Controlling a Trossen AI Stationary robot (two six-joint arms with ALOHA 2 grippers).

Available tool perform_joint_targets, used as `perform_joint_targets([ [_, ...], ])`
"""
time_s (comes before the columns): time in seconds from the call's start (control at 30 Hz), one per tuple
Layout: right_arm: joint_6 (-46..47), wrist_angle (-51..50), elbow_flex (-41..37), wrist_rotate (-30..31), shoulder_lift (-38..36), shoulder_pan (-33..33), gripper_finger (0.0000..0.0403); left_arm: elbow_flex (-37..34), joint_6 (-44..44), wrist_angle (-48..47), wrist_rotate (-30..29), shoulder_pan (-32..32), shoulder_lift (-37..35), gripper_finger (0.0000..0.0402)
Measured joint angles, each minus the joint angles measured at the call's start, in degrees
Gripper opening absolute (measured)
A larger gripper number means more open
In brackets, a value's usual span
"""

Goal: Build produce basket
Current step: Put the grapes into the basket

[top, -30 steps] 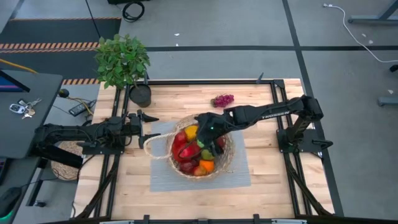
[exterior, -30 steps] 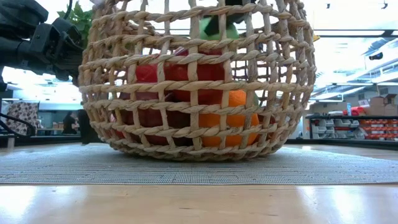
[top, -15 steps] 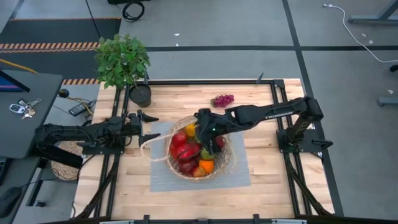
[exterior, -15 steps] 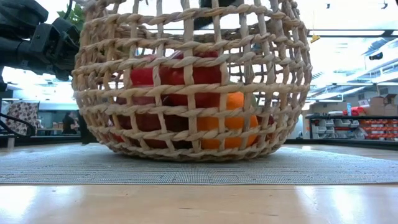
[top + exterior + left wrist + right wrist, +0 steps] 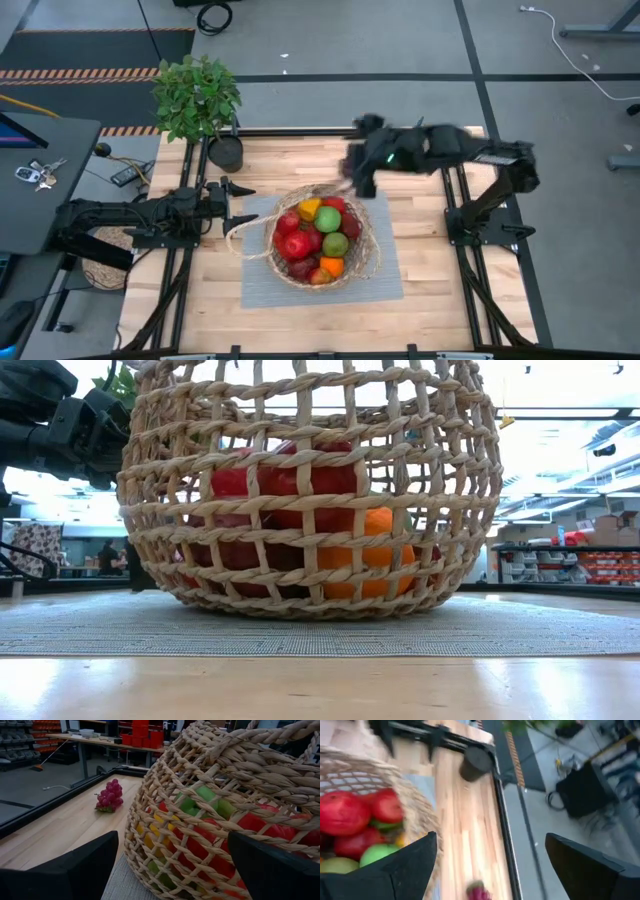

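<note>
The wicker basket (image 5: pixel 368 250) stands on a grey mat (image 5: pixel 385 282) at mid-table, its looped handle (image 5: pixel 238 238) lying toward the left. Produce fills it: red pieces (image 5: pixel 296 245), green fruits (image 5: pixel 328 220), a yellow one (image 5: pixel 308 209), an orange one (image 5: pixel 332 266). The purple grape bunch (image 5: pixel 110 796) lies on the bare wood beyond the basket. My right gripper (image 5: pixel 358 178) hangs open and high over the far part of the table, above the grapes, with nothing between its fingers. My left gripper (image 5: pixel 244 206) waits open, level, just left of the basket (image 5: pixel 210 820).
A potted plant (image 5: pixel 198 98) in a dark pot (image 5: pixel 226 153) stands at the table's far left corner. Black frame rails (image 5: pixel 300 130) run along the table's edges. A smaller woven round thing (image 5: pixel 105 245) lies off the left edge, and a desk with keys (image 5: pixel 35 174) stands further left.
My right gripper has risen out of the basket and swung toward the table's far edge, tipping from steeply downward to a shallower slant. A green fruit that was under it now lies on top of the pile. The basket has shifted slightly on the mat.
</note>
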Motion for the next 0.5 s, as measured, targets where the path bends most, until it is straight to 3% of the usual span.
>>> perform_joint_targets([
  [0.13, 2.22, 1.84, -8.58, -5.91, -6.99, -7.36, 0.0369, 0.0, -0.02, 0.0, 0.0, -0.01, -0.01, 0.0382],
  [0.27, 0.16, 10.02, -22.12, -7.8, -15.25, -14.28, 0.0368, 0.0, -0.02, 0.0, 0.01, 0.01, 0.0, 0.0382],
  [0.37, -3.11, 22.89, -33.21, -8.87, -20.51, -20.0, 0.0368, 0.0, -0.04, 0.0, 0.0, 0.01, -0.01, 0.0382],
  [0.5, -2.15, 46.15, -47.04, -15.66, -24.24, -27.09, 0.0368, 0.0, -0.02, 0.0, 0.02, -0.01, -0.01, 0.0382],
])
